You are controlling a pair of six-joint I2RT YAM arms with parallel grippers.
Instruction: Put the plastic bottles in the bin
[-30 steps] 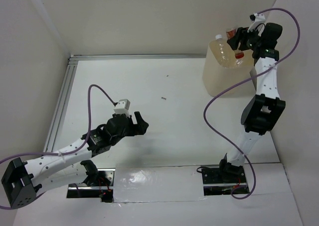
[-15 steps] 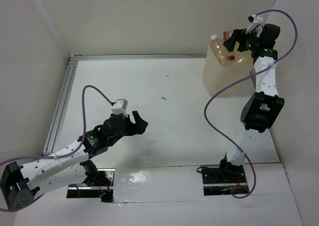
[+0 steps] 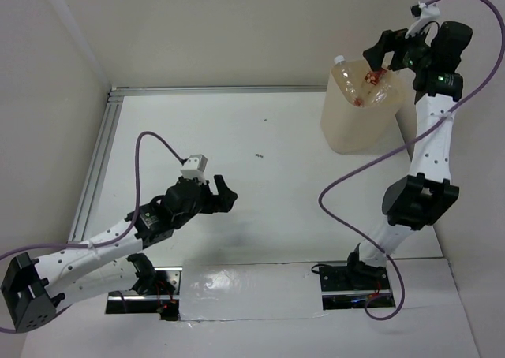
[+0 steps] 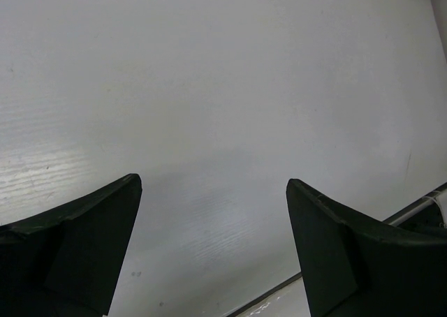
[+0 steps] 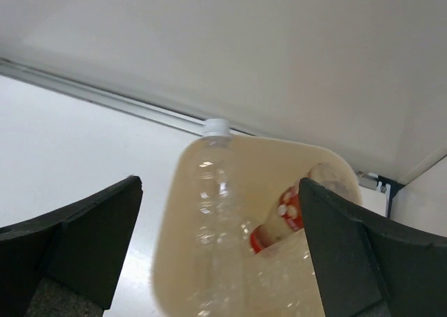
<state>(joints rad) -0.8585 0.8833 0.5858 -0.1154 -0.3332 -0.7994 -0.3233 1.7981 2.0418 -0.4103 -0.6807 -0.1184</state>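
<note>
Though faint overhead — red-labelled bottle (image 5: 278, 223) plain in bin (image 5: 167, 247) below gaping right claw (image 5: 220, 184); left claw (image 4: 213, 184) gaping too.

Top cam overhead; L wrist close to table (image 4: 209, 121); R+top share bin (image 3: 355, 133).

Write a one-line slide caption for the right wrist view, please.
Open right gripper above the beige bin, which holds clear plastic bottles and a red-labelled bottle.

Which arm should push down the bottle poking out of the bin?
Right, probably: the right gripper hangs open just above the bin and that white-capped bottle. The left gripper is far off.
</note>
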